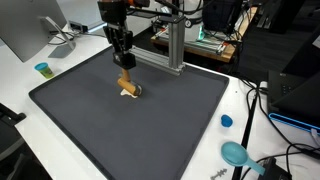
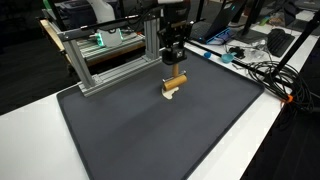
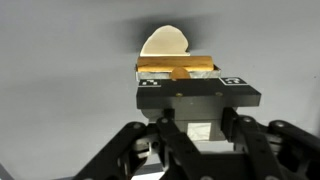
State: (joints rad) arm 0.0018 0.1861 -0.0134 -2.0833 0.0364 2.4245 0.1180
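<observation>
The gripper holds the wooden piece over the dark mat near its back edge, the jaws partly closed on it. In the wrist view the fingertips show, gripping the piece's black handle block. Beyond it we see only a brown strip of the piece and a cream rounded part, blurred.

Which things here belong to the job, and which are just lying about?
Job in hand:
- end effector
- wooden roller, held in it
- pale disc, by the roller

Lying about:
- blue cup
- blue cap
- teal utensil
- metal frame
- cables
</observation>
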